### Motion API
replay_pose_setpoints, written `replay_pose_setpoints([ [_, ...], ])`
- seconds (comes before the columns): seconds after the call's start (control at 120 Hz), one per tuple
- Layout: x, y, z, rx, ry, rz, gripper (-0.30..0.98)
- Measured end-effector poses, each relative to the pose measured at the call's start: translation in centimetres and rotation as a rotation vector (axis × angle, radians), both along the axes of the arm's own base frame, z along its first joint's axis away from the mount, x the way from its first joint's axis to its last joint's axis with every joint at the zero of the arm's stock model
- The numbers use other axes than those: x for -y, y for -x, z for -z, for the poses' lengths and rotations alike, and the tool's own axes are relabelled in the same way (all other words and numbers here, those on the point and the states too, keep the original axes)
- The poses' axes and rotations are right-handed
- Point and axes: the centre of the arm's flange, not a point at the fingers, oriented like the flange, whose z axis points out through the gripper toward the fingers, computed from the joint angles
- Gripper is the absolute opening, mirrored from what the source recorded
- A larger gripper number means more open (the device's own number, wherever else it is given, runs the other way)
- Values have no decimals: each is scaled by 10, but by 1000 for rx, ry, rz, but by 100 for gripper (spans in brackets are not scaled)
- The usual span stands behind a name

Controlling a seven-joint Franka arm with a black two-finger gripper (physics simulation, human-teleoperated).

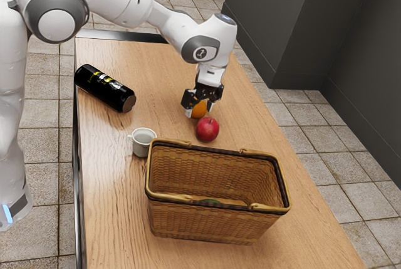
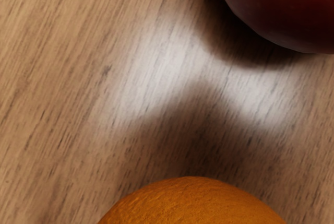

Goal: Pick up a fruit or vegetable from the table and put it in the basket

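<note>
Near the table's far right edge in the exterior view, my gripper (image 1: 199, 108) points down, shut on an orange (image 1: 199, 110), with a finger against either side of it. The fingers hide parts of the orange. In the wrist view the orange (image 2: 192, 203) is large at the lower edge. A red apple (image 1: 207, 130) lies on the table close by the orange; the wrist view has part of the apple (image 2: 284, 7) too. The wicker basket (image 1: 207, 222) stands nearer the exterior camera, with something green (image 1: 210, 202) partly visible inside.
A small pale cup (image 1: 143, 143) stands by the basket's corner. Toward the exterior view's left, a black bottle (image 1: 104, 87) lies on its side on the wooden table (image 1: 113, 219). The basket's two handles (image 1: 197, 199) rest folded along its rim.
</note>
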Motion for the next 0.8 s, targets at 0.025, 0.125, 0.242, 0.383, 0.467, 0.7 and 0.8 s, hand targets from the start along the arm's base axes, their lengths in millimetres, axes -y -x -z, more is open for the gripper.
replay_pose_setpoints([
  [0.025, 0, 0, 0, 1, 0, 0, 49],
  [0.125, -2, 0, -1, 3, 1, -9, 37],
  [0.242, -3, 1, -10, 20, 3, -17, 33],
  [0.383, -2, 14, -90, 141, 15, -20, 30],
  [0.467, -6, 32, -143, 214, 29, -28, 30],
  [0.7, 55, 75, -225, 300, 53, 70, 31],
  [0.8, 168, 93, -245, 300, 36, 251, 30],
])
